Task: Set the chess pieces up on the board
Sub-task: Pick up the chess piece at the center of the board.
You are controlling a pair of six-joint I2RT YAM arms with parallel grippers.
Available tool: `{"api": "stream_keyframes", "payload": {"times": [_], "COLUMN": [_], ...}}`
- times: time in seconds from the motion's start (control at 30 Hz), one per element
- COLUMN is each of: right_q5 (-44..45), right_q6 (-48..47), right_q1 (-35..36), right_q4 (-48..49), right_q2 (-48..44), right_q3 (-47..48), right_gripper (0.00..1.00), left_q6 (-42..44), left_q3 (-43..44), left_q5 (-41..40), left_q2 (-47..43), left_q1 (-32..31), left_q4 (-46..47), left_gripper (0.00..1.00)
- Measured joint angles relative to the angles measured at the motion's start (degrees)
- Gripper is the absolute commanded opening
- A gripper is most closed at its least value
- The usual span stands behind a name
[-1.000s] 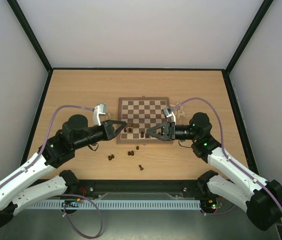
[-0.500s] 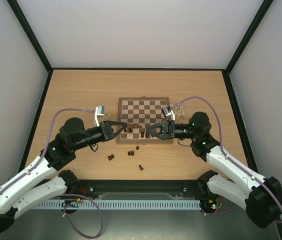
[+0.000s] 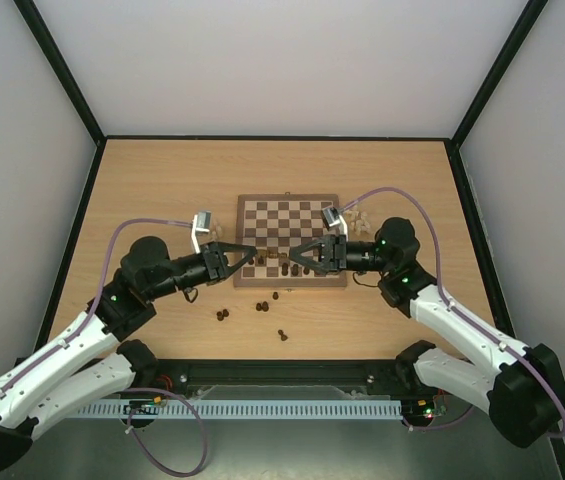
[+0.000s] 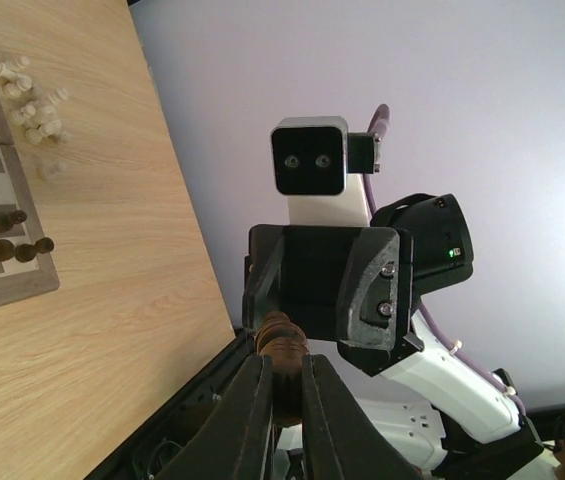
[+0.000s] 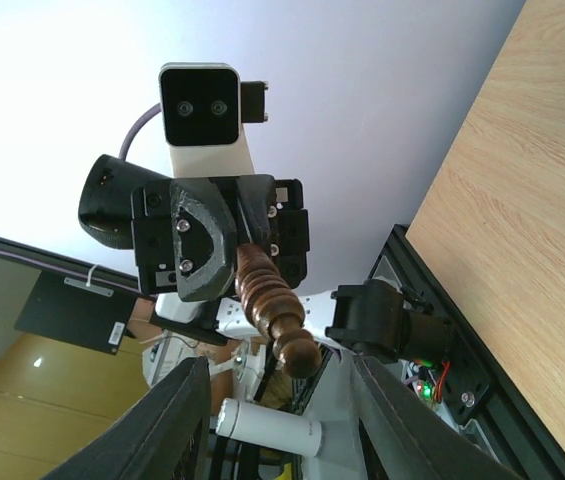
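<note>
Both arms reach in from the near corners with elbows bowed outward. Their forearms lie low and almost level, and the wrists are rolled onto their sides so the two heads face each other nose to nose.

The left gripper is pinched tight on the base of a dark brown turned wooden chess piece, which sticks straight out toward the other arm. The right gripper has its jaws parted at a middling width. From its own camera the piece's round head sits between its fingers with daylight on either side, touching neither.

This meeting point hangs over the near rows of the square wooden chessboard with dark-brown and cream squares, toward its left half. A few dark chessmen stand on the near rows just beneath the grippers. A huddle of pale beige chessmen lies on the light wood tabletop just beside the board's far right corner, close behind the right wrist. Loose dark pieces are scattered on the wood between the board's near edge and the arm bases.

The black rails edging the table are well apart from both grippers.
</note>
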Motion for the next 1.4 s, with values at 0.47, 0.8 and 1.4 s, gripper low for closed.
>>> {"api": "stream_keyframes", "payload": {"times": [0.47, 0.8, 1.4], "right_q5": [-0.3, -1.0, -1.4], "right_q6": [0.0, -0.1, -0.6], "right_q1": [0.0, 0.0, -0.1], "right_q4": [0.3, 0.5, 0.4], "right_q2": [2.0, 3.0, 3.4], "right_q3": [1.0, 2.0, 2.1], "right_gripper": [0.35, 0.31, 0.10], "left_q6": [-0.4, -0.6, -0.6], "left_q3": [-0.1, -0.3, -0.3], "left_q5": [1.2, 1.6, 1.6], "left_q2": [1.2, 2.5, 4.0], "left_q1": [0.7, 0.7, 0.8], "left_q4": [1.9, 2.9, 3.5], "left_gripper": [0.02, 0.02, 0.02]}}
